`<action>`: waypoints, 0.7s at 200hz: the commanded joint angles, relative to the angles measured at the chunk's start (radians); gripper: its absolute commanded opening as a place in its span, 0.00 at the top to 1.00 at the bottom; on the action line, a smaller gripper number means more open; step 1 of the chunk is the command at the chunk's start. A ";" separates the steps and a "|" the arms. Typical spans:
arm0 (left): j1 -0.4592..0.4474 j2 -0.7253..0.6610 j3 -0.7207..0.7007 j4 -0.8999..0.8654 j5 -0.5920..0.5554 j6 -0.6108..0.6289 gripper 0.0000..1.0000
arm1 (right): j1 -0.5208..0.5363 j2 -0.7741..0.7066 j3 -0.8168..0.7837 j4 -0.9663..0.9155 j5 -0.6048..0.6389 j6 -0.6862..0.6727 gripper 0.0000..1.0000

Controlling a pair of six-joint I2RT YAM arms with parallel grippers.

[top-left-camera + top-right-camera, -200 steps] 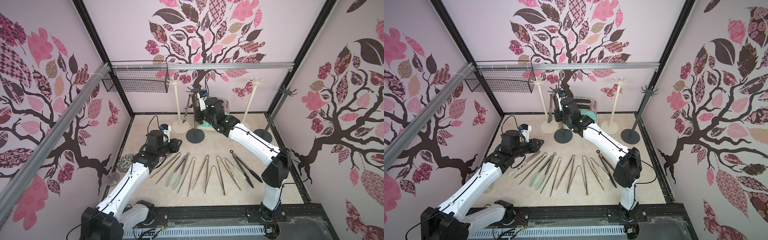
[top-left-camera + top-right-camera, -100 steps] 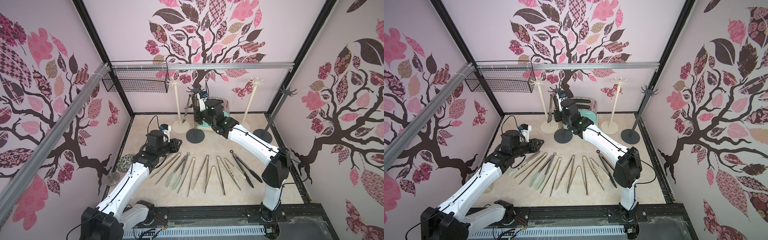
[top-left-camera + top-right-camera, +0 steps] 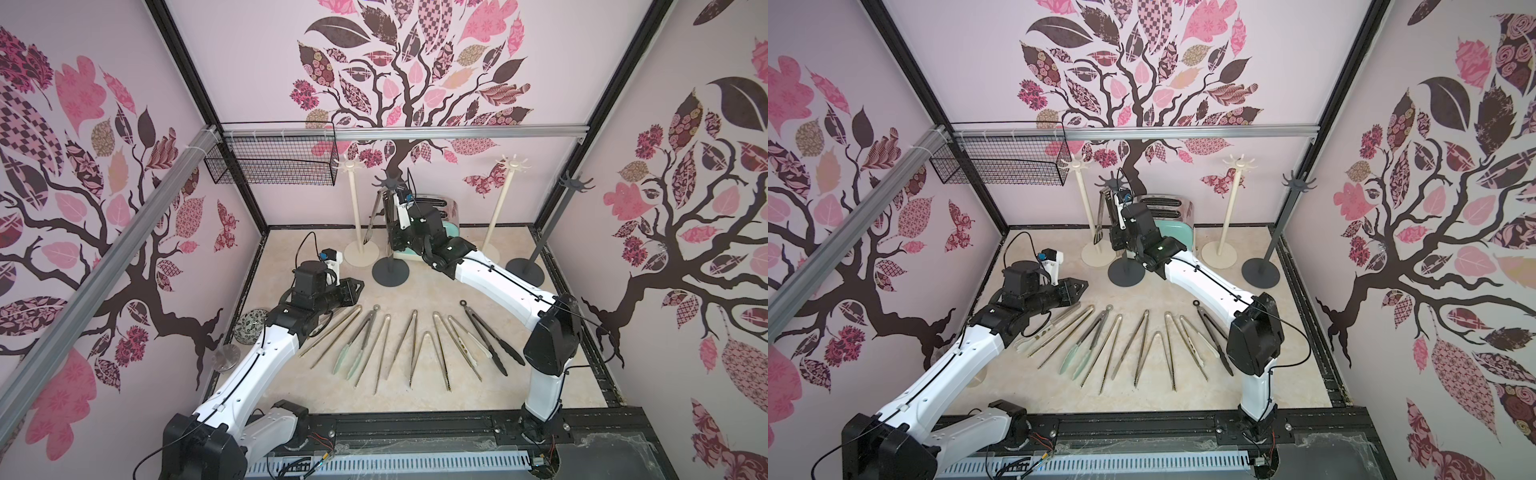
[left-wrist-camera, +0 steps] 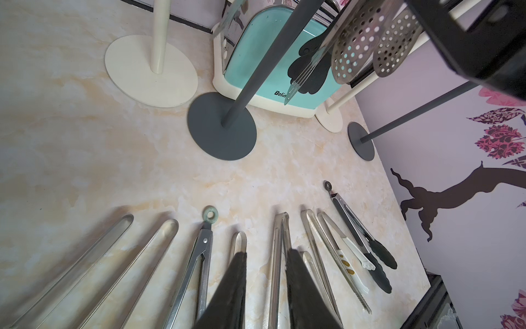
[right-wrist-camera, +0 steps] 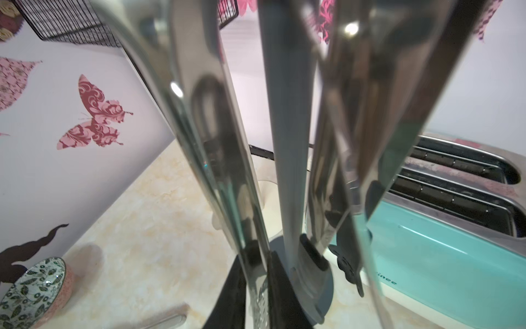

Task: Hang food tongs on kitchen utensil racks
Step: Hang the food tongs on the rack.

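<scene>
The right pincer (image 5: 257,273) is raised at the back, beside the pole of the middle grey rack (image 3: 390,237). Its black fingers (image 5: 225,304) stand close on either side of the perforated tongs (image 5: 216,128). I cannot tell whether they clamp the blade or sit just off it. These tongs hang from the rack's hook crown (image 3: 388,182), next to the steel tongs (image 3: 375,216) and the black-tipped tongs (image 4: 310,68). All of them dangle near the pole. A mint toaster (image 3: 1173,232) sits just behind the rack.

The left pincer (image 4: 266,293) hovers well above the tabletop (image 3: 436,291). Its jaws are apart with nothing between them, and it points toward the rack's round base.

Below it, a row of tongs (image 4: 280,233) lies fanned on the tabletop, hinge ends toward the racks. Most are bare steel. The row also holds a mint-tipped pair (image 3: 345,357), a cream-tipped pair (image 3: 473,345) and, at its right end, a black pair (image 3: 484,328) with a ring.

At the back, a cream rack (image 3: 356,216) stands left of the grey one and a second cream rack (image 3: 500,203) stands to its right. A far grey rack (image 3: 547,232) stands in the right rear corner.
</scene>
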State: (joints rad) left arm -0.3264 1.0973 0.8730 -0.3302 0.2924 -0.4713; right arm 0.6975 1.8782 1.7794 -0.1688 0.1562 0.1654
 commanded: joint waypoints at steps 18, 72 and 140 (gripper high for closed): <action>-0.003 0.002 -0.003 0.016 -0.001 0.001 0.72 | -0.006 -0.015 0.004 -0.032 -0.003 0.010 0.77; -0.003 -0.001 -0.003 0.010 -0.002 0.001 0.72 | -0.006 -0.025 -0.011 -0.031 -0.002 0.011 0.70; -0.003 0.001 0.001 0.007 -0.004 0.002 0.72 | -0.006 -0.085 -0.077 -0.021 0.000 0.002 0.59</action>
State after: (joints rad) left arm -0.3264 1.0973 0.8730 -0.3305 0.2920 -0.4713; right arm 0.6968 1.8511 1.7081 -0.1986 0.1535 0.1635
